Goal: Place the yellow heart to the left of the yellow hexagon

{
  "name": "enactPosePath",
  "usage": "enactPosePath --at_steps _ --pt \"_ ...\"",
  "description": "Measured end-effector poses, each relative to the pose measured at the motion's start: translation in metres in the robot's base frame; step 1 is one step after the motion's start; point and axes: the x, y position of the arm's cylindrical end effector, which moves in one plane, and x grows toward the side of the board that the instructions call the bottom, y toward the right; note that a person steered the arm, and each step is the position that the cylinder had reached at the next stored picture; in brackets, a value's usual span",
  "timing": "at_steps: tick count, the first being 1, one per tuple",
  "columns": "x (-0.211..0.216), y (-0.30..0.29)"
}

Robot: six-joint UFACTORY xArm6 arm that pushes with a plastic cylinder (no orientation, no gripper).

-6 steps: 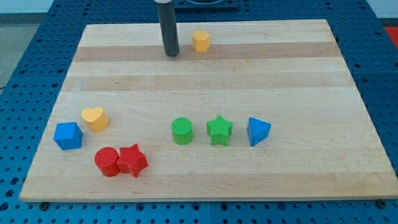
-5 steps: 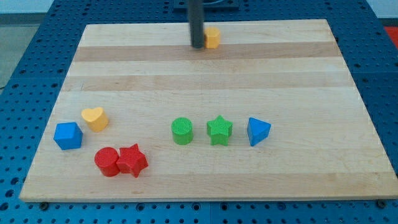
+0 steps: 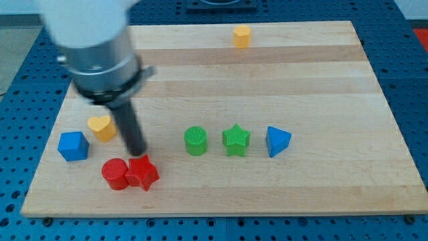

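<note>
The yellow heart lies near the board's left edge, just above and right of the blue cube. The yellow hexagon sits near the view's top edge, right of centre. My tip is down on the board just right of the yellow heart and just above the red star. The arm's grey body hides the board's upper left part.
A red cylinder touches the red star's left side. A green cylinder, a green star and a blue triangle stand in a row at mid-board. The wooden board rests on a blue perforated table.
The rod pushed the yellow hexagon a little to the right, then swung from the view's top down to the lower left, beside the yellow heart. The other blocks have not moved.
</note>
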Motion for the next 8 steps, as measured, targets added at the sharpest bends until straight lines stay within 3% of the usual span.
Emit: enactPosePath --at_steps 1,3,4,5,6,8 --pt "-0.005 -0.035" --pt "-0.103 0.014" --pt "-0.041 0.045" --pt "-0.019 -0.030" --pt "-0.052 -0.053" --pt "-0.139 0.063"
